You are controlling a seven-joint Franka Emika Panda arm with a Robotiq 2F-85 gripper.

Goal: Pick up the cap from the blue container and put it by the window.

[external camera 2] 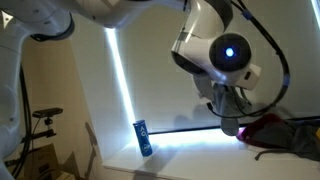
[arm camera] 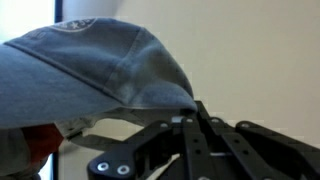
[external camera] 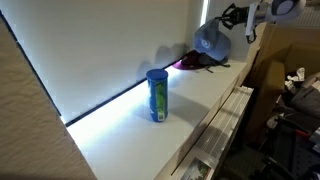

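Exterior view, along the bench. The window (external camera: 110,45) takes up the left side, white and bright, with a glowing strip (external camera: 105,103) at its foot. A white bench (external camera: 205,105) runs beside it. The can (external camera: 157,95) stands upright on the bench, near the strip. The cap (external camera: 211,40) hangs in the air toward the far end, well apart from the can and clear of the bench. The tool (external camera: 228,20) meets it from the upper right, but the jaw gap is too small to read here. A purple cap (external camera: 197,62) lies on the bench below the raised cap, close to the window.

Exterior view, from behind the arm. The arm (external camera 2: 205,40) crowds the frame, with a round blue light (external camera 2: 232,52) on its housing. The can (external camera 2: 144,137) is upright, low and centre, against the window glow. The tool hangs dark below the housing, its jaws hidden, with the grey-blue cap in its grip. A blurred red-purple shape (external camera 2: 280,135) sits at the right.

Wrist view. The cap (arm camera: 90,65) fills the upper left, grey-blue, with a pale round logo (arm camera: 75,24) on its front. The tool (arm camera: 193,108) comes in from below with its black fingers (arm camera: 210,140) drawn nearly together, pinching the cap's edge at the tips. A small, unclear orange-red patch (arm camera: 40,145) shows under the cap.
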